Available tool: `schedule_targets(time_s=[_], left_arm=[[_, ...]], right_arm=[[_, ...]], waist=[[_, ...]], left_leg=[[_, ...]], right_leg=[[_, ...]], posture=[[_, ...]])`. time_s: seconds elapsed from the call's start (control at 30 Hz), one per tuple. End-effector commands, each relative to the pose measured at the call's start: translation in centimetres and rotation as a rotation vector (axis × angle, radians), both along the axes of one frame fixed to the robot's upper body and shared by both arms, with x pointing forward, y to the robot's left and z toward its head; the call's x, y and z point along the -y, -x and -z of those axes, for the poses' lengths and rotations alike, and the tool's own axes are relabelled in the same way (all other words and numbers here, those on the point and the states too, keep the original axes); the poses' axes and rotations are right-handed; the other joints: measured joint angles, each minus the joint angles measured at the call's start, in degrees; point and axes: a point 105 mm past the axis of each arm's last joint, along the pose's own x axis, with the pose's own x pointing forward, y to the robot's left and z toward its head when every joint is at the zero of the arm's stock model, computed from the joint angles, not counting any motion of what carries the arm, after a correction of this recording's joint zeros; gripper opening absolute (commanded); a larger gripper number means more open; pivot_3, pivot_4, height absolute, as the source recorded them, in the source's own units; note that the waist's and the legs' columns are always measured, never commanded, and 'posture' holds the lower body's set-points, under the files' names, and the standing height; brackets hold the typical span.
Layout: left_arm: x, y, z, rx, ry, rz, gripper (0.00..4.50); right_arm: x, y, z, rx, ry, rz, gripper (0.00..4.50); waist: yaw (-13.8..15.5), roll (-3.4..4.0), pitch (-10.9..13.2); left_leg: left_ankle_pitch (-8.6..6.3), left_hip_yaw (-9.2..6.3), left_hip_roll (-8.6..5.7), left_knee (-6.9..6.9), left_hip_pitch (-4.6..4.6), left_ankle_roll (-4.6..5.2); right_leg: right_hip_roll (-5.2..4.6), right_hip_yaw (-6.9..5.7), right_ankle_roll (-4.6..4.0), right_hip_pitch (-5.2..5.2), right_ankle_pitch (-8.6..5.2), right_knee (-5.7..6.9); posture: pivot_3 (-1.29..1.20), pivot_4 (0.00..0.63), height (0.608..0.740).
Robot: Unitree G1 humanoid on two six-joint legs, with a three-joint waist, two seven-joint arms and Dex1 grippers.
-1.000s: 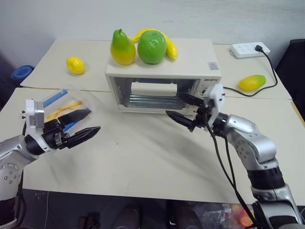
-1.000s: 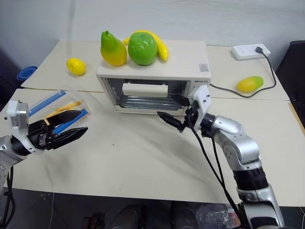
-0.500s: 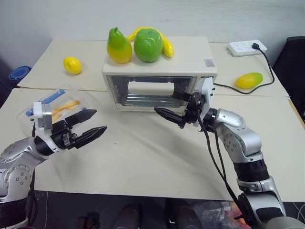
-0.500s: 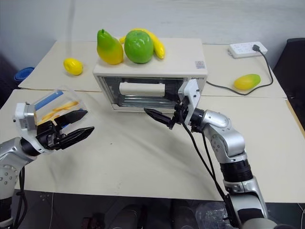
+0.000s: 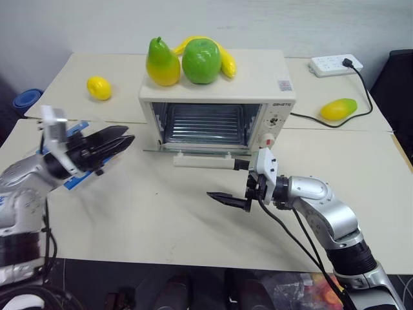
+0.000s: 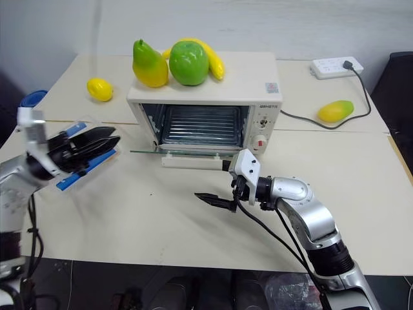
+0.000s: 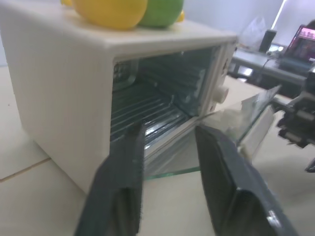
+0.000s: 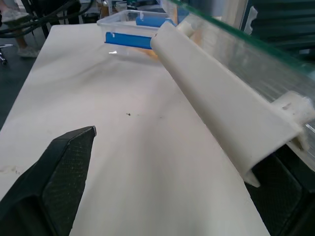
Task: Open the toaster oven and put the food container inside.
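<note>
The cream-white toaster oven (image 5: pixel 216 97) stands at mid-table with its glass door (image 5: pixel 193 150) dropped down and the wire rack showing. My right gripper (image 5: pixel 231 182) is open at the door's white handle (image 8: pixel 221 113), which lies between its jaws. The clear food container (image 8: pixel 138 24) with blue clips (image 5: pixel 79 181) sits on the table left of the oven. My left gripper (image 5: pixel 128 135) hovers over it and hides most of it. Its fingers (image 7: pixel 123 182) stand a little apart with nothing between them, pointing at the oven.
A pear (image 5: pixel 161 63), green apple (image 5: pixel 201 61) and banana (image 5: pixel 227 63) rest on the oven's top. A lemon (image 5: pixel 99 88) lies far left, a mango (image 5: pixel 340 110) far right. A power strip (image 5: pixel 335 64) and its cable (image 5: pixel 368 97) lie at the back right.
The oven door has gone from shut to dropped open as my right gripper drew back and down at its handle. My left gripper moved forward over the container and its jaws narrowed.
</note>
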Motion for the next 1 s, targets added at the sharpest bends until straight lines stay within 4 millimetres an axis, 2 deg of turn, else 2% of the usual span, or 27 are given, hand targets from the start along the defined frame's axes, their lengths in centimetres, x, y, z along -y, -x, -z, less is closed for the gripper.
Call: schedule_targets(time_s=[0.03, 0.07, 0.2, 0.3, 0.43, 0.53, 0.6, 0.73, 0.83, 0.97, 1.0], left_arm=[[1.0, -0.8, 0.1, 0.049, -0.024, 0.023, 0.29], [1.3, -1.0, 0.3, 0.052, -0.021, 0.028, 0.02], [3.6, -1.0, 2.2, 0.052, -0.051, 0.084, 0.02], [4.1, -0.2, 4.3, 0.041, -0.134, 0.124, 0.02], [3.5, 0.1, 6.3, 0.046, -0.206, 0.086, 0.02], [2.3, -0.4, 7.4, 0.089, -0.176, -0.079, 0.02], [1.9, 0.0, 7.7, 0.106, -0.110, -0.139, 0.02], [0.2, 2.1, 8.6, 0.088, -0.032, -0.229, 0.02], [-1.5, 4.4, 9.4, 0.049, -0.020, -0.297, 0.52], [-4.1, 6.6, 9.4, 0.027, 0.054, -0.472, 1.68], [-5.6, 7.6, 8.8, 0.020, 0.152, -0.577, 1.96]], right_arm=[[0.2, 0.3, 0.0, 0.014, -0.010, 0.002, 4.50], [0.2, 0.2, 0.1, 0.017, -0.010, 0.008, 4.50], [1.8, 0.7, 2.0, -0.016, 0.019, 0.071, 4.50], [3.9, 1.7, 3.5, -0.038, 0.030, 0.131, 4.50], [6.7, 2.9, 4.8, -0.017, 0.054, 0.217, 4.50], [9.3, 4.1, 5.5, -0.031, 0.075, 0.299, 4.50], [9.9, 4.4, 5.1, -0.031, 0.060, 0.321, 4.50], [9.8, 4.2, 3.2, 0.044, -0.052, 0.325, 4.50], [9.3, 3.6, 2.4, 0.058, -0.112, 0.308, 4.50], [8.1, 2.7, 1.1, 0.084, -0.211, 0.267, 4.50], [7.5, 2.4, 0.4, 0.101, -0.255, 0.240, 4.50]], waist=[[-0.1, -0.03, 0.0], [-0.2, -0.04, 0.0], [0.0, -0.07, 0.0], [0.2, -0.08, 0.0], [0.1, -0.11, 0.0], [0.2, -0.05, 0.0], [0.0, -0.08, 0.0], [-0.2, -0.11, 0.0], [-0.1, -0.11, 0.0], [0.1, -0.12, 0.0], [0.3, -0.12, 0.0]], left_leg=[[-0.01, 0.01, 0.00, 0.00, -0.01, 0.01], [-0.01, 0.01, 0.00, 0.02, -0.05, 0.00], [-0.02, -0.01, 0.01, 0.11, -0.07, 0.00], [-0.04, -0.01, 0.00, 0.14, -0.07, 0.03], [-0.05, 0.01, -0.02, 0.29, -0.08, 0.05], [-0.05, 0.00, 0.00, 0.31, 0.06, 0.03], [-0.05, 0.03, 0.00, 0.29, 0.09, 0.04], [-0.07, 0.07, 0.08, 0.30, 0.14, 0.01], [-0.09, 0.08, 0.16, 0.30, 0.14, -0.04], [-0.11, 0.07, 0.15, 0.30, 0.13, -0.01], [-0.11, 0.06, 0.15, 0.30, 0.14, 0.01]], right_leg=[[0.00, 0.01, 0.00, 0.00, 0.00, 0.02], [0.00, 0.00, 0.00, -0.03, 0.00, 0.04], [0.01, -0.02, 0.00, -0.05, 0.00, 0.07], [0.00, -0.01, 0.01, 0.02, 0.00, 0.05], [-0.01, 0.03, 0.03, 0.04, 0.01, 0.08], [0.00, 0.02, 0.03, 0.15, 0.01, 0.17], [0.01, 0.07, 0.03, 0.17, 0.02, 0.16], [0.09, 0.12, 0.04, 0.16, 0.02, 0.21], [0.16, 0.14, 0.03, 0.16, 0.02, 0.19], [0.14, 0.16, 0.03, 0.18, 0.02, 0.14], [0.14, 0.16, 0.03, 0.19, 0.02, 0.14]], posture=[[0.00, 0.150, 0.740], [0.00, 0.150, 0.740], [0.00, 0.150, 0.740], [0.00, 0.150, 0.740], [0.00, 0.150, 0.740], [0.00, 0.150, 0.740], [0.00, 0.150, 0.740], [0.00, 0.150, 0.740], [0.00, 0.150, 0.740], [0.00, 0.150, 0.740], [0.00, 0.150, 0.740]])
